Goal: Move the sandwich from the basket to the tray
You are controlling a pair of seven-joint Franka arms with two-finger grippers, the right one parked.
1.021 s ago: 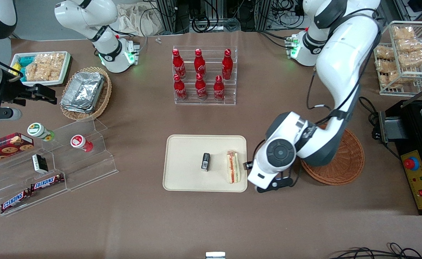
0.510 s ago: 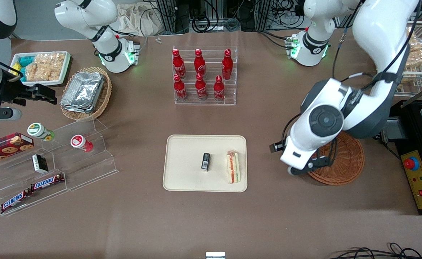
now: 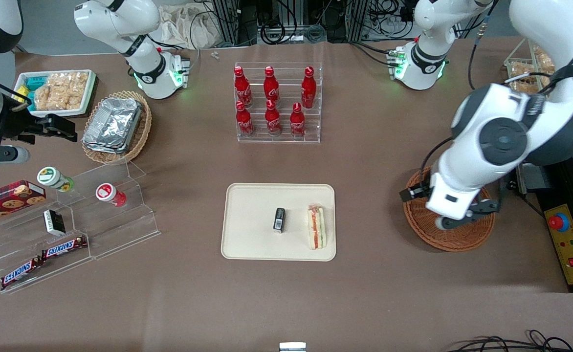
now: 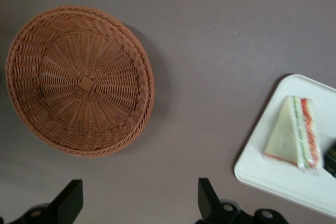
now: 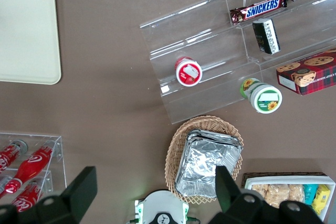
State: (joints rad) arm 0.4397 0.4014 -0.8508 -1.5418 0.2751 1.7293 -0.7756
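Note:
The sandwich (image 3: 316, 226) lies on the cream tray (image 3: 252, 210), at the tray edge nearest the working arm's end of the table. It also shows in the left wrist view (image 4: 294, 132), on the tray (image 4: 273, 174). The round reddish-brown basket (image 3: 462, 239) is empty in the left wrist view (image 4: 79, 82). My left gripper (image 3: 455, 220) hangs high over the basket, well apart from the tray. In the left wrist view the gripper (image 4: 139, 195) is open and empty, with bare table between its fingers.
A small black packet (image 3: 279, 219) lies mid-tray beside the sandwich. A clear rack of red bottles (image 3: 276, 102) stands farther from the front camera. A black box with a red button (image 3: 567, 239) sits beside the basket. Clear stepped shelves (image 3: 71, 230) stand toward the parked arm's end.
My left gripper has risen and moved away from the tray edge to above the basket. The sandwich stays on the tray and has not moved.

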